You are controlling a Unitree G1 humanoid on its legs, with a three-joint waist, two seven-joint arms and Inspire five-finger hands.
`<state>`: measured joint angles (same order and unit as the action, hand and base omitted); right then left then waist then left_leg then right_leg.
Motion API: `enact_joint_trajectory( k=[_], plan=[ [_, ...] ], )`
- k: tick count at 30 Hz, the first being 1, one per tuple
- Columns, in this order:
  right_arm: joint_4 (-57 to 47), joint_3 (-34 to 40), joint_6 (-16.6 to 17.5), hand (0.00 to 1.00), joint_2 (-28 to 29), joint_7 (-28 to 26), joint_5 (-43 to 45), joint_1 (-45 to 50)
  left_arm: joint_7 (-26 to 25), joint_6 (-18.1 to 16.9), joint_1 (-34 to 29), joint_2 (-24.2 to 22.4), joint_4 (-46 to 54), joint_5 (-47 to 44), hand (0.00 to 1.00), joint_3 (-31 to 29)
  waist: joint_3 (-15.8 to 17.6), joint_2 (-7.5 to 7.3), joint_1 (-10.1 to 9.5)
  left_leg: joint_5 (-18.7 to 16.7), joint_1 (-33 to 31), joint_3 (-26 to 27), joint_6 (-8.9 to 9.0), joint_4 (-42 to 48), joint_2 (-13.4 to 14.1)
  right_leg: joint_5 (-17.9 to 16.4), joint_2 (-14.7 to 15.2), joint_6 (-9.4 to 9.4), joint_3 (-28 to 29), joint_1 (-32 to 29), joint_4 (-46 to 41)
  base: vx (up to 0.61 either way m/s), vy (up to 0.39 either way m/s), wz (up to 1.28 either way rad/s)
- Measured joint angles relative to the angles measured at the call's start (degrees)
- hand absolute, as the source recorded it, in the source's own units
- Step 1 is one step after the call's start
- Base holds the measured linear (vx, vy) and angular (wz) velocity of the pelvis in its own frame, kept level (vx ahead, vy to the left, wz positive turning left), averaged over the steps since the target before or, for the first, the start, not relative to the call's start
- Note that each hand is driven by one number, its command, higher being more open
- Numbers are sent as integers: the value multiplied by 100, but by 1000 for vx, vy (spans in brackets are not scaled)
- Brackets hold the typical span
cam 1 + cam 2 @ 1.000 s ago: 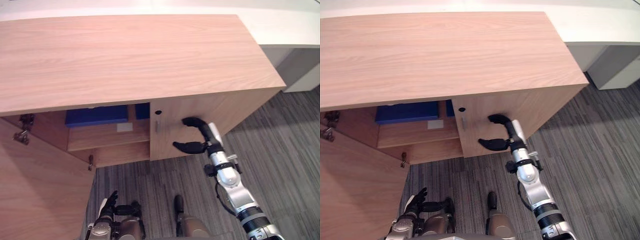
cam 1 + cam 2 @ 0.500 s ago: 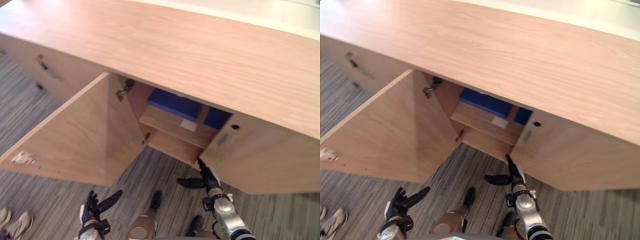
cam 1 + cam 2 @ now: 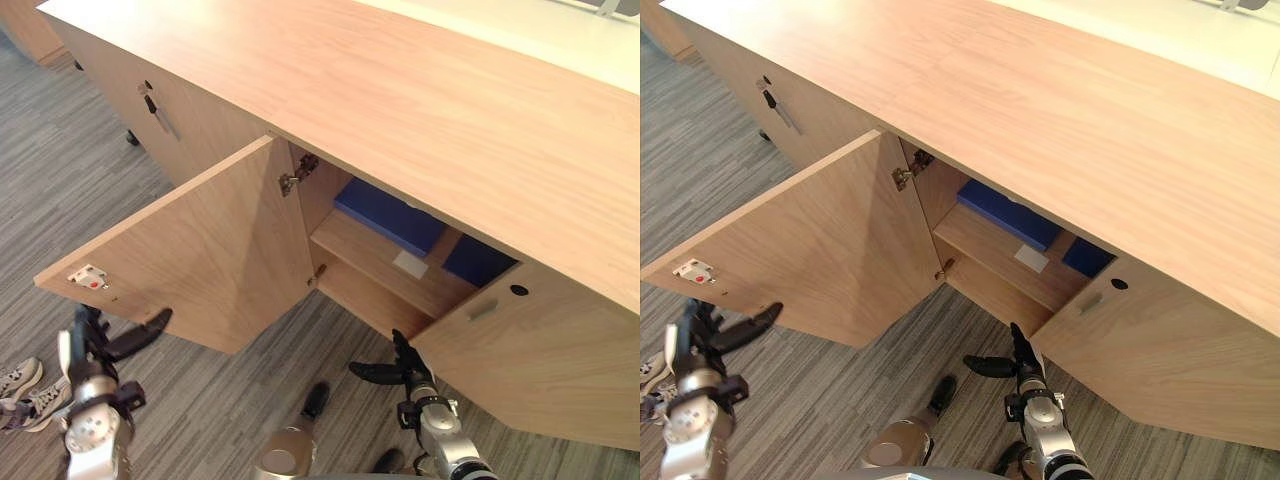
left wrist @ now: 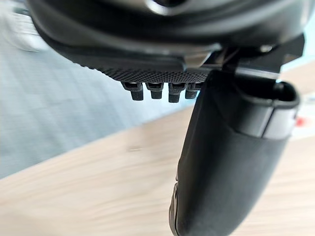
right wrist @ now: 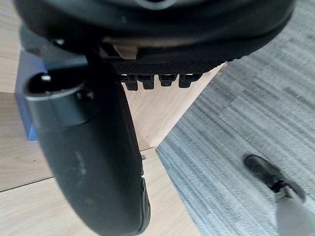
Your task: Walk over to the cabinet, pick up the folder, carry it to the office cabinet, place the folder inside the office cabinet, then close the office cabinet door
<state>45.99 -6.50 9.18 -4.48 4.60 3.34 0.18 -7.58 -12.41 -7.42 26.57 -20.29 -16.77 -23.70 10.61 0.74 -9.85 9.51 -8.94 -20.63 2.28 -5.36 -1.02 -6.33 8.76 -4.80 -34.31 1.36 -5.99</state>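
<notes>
Left hand [image 3: 97, 350] risen beside open door [image 3: 200, 250], grey striped carpet [image 3: 60, 150]

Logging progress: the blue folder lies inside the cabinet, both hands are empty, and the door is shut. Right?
No: the door stands wide open, as the left eye view shows. The blue folder does lie inside the cabinet, and the left hand and right hand are empty.

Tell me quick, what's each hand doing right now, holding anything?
Left hand: open, holding nothing.
Right hand: open, holding nothing.
</notes>
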Motion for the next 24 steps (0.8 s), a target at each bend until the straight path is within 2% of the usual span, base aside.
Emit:
enact_joint_trajectory(
  k=[2,4,10,13,14,15,18,22,24],
  plan=[
    [1,147,-18,100,-5,-45,0,173,-18,1,0,253,-30,0,100,-31,-25,-125,-14,-7,-41,83,7,-1,49,2,-41,8,136,-87,0,-38,-17,-18],
    [2,299,-19,100,-17,-58,-2,286,-74,6,-5,263,-33,3,100,-106,-52,-183,-13,-15,-54,161,12,-1,81,16,-62,20,269,-150,-1,-30,-2,-24],
    [54,700,-34,100,-23,-86,-11,499,-220,3,-250,134,17,2,100,-224,-76,-247,-23,-36,16,501,15,-2,196,92,-116,79,616,-259,-21,-42,2,-30],
    [80,901,-44,100,13,-78,-18,571,-384,-30,-769,-495,547,2,100,-230,-85,-243,-26,-73,54,716,46,-1,226,149,-133,112,842,-334,-23,-72,22,-35],
    [95,1014,-48,100,41,-71,-18,628,-383,-47,-1143,-930,945,12,100,-169,-86,-242,-21,-71,52,786,44,0,226,167,-136,141,922,-371,-18,-62,28,-23],
    [99,1064,-52,100,55,-67,-17,663,-383,-69,-1298,-1095,1100,13,100,-99,-87,-244,-21,-71,55,821,43,0,225,172,-136,141,962,-380,-18,-76,41,-23],
    [279,1215,-85,100,96,-40,-10,718,-380,-308,-2135,-1728,1588,11,100,427,-98,-228,-21,-78,49,1111,26,1,232,187,-147,61,1328,-521,-23,-64,39,-24],
    [382,1278,-126,100,134,-18,-8,757,-372,-363,-2540,-1956,1533,10,100,1179,-101,-209,2,-97,-48,1665,1,3,316,202,-185,15,1775,-737,-71,-90,37,-9],
    [425,1280,-127,100,141,-10,-5,667,-363,-285,-2554,-1998,1224,29,100,1569,-93,-221,84,-117,-178,1801,27,31,280,206,-154,-33,1968,-925,-75,-64,55,-15]
  ],
)
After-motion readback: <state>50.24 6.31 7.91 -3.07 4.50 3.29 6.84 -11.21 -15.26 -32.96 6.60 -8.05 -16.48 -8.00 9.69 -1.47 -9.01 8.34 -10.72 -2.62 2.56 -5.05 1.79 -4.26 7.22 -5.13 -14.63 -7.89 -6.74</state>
